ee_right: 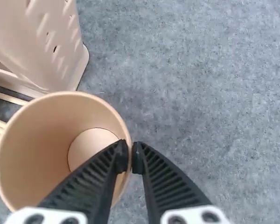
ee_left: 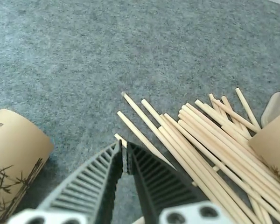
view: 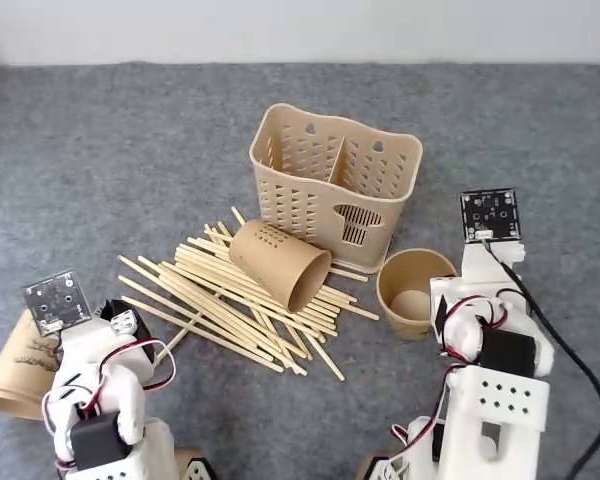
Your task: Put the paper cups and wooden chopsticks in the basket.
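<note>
A beige slotted basket [view: 335, 185] stands at the back middle. In front of it lie several wooden chopsticks [view: 240, 300] in a loose pile, with one paper cup [view: 280, 262] on its side on top of them. A second cup [view: 415, 290] stands upright beside the basket. My right gripper [ee_right: 129, 157] is shut on its rim [ee_right: 126, 135], one finger inside and one outside. A third cup [view: 20, 365] lies at the far left. My left gripper [ee_left: 125, 156] is shut on nothing above the end of one chopstick [ee_left: 119, 138] at the pile's near left edge.
Grey carpet covers the table. The basket has two compartments with a divider [view: 332, 160]. Bare carpet lies to the far left, far right and behind the basket. The tipped cup with a bamboo print [ee_left: 14, 158] sits close beside my left gripper.
</note>
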`<action>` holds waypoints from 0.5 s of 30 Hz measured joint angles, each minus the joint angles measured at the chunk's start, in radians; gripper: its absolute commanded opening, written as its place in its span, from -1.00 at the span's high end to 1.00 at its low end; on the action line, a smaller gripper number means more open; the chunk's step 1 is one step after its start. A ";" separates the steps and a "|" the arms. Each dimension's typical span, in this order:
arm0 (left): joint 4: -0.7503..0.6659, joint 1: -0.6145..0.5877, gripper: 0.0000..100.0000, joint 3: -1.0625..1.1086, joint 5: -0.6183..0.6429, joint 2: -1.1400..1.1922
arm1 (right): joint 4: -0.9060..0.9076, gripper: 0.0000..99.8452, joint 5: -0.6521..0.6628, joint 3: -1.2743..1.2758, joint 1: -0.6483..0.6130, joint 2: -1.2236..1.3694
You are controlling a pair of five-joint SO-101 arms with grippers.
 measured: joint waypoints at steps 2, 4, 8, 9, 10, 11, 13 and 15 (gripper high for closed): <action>0.000 0.000 0.95 0.000 0.000 0.000 | -0.005 0.44 0.000 0.000 -0.002 0.000; 0.000 0.000 0.95 0.000 0.000 0.000 | -0.006 0.31 0.000 0.000 -0.002 0.000; 0.000 0.000 0.95 -0.026 -0.005 0.000 | -0.006 0.28 -0.002 0.000 0.002 -0.012; 0.000 0.000 0.95 -0.054 -0.026 0.000 | -0.006 0.28 -0.002 0.000 0.002 -0.029; 0.000 0.000 0.95 -0.086 -0.054 0.000 | -0.006 0.28 -0.002 0.000 0.002 -0.052; 0.000 0.000 0.95 -0.115 -0.083 0.000 | -0.006 0.28 -0.002 0.000 0.002 -0.078; 0.018 0.000 0.95 -0.180 -0.152 0.000 | -0.002 0.28 -0.002 0.000 -0.005 -0.147; 0.068 0.000 0.95 -0.239 -0.221 0.000 | 0.037 0.28 -0.002 0.000 -0.023 -0.233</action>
